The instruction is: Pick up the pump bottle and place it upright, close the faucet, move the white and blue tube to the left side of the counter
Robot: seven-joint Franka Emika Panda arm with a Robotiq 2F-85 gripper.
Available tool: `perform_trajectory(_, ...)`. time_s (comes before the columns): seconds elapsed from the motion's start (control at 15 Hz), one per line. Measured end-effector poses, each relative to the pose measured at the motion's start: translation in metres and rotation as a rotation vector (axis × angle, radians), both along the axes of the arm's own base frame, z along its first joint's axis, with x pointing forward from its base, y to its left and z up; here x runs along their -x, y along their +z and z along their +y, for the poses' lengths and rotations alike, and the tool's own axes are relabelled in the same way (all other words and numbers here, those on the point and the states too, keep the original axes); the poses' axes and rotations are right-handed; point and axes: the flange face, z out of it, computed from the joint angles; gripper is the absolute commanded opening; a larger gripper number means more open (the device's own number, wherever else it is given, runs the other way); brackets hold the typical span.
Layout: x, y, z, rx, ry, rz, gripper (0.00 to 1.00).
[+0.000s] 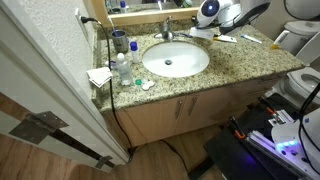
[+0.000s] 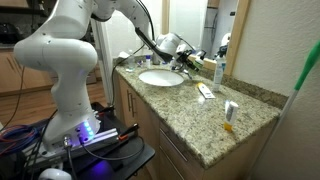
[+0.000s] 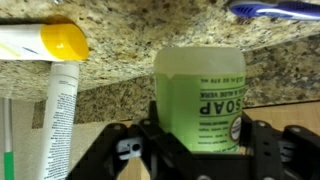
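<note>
In the wrist view, the end effector is closed on the pump bottle. One dark finger presses each side of the light-green body. Gripping across the broad middle rather than the pump end probably keeps the smooth plastic from twisting while it is turned. The label's word "SOAP" reads upside down from here, so the pump end seems to point back toward the wrist. I cannot tell whether the bottle is upright or resting on the granite.

Just beyond the bottle is the speckled surface. On it lie a white tube with a yellow cap, a longer white tube with dark print and a slender blue and white item at the picture's top edge. I cannot say which of these is the one to be moved.

Farther out, in an exterior view, the end effector hangs low over the back of the surface, between the faucet and the scattered toiletries. That is probably a bare spot where the bottle can stand. The oval sink lies beside it. Whether water is running is too small to see. The faucet and tube steps appear not yet done.
</note>
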Motion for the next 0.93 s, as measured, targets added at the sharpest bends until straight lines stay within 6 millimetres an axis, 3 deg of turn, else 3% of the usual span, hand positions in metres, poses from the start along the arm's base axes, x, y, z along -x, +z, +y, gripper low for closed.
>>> perform_trajectory(0.07, 0.000, -0.002, 0.002, 0.004, 0.003, 0.002, 0.42)
perform_trajectory(0.4, 0.001, -0.010, -0.001, 0.032, 0.002, 0.004, 0.42)
perform_trajectory(0.87, 0.002, -0.054, 0.005, 0.180, 0.030, -0.079, 0.42)
perform_trajectory(0.93, 0.002, -0.062, 0.004, 0.183, 0.023, -0.094, 0.67)
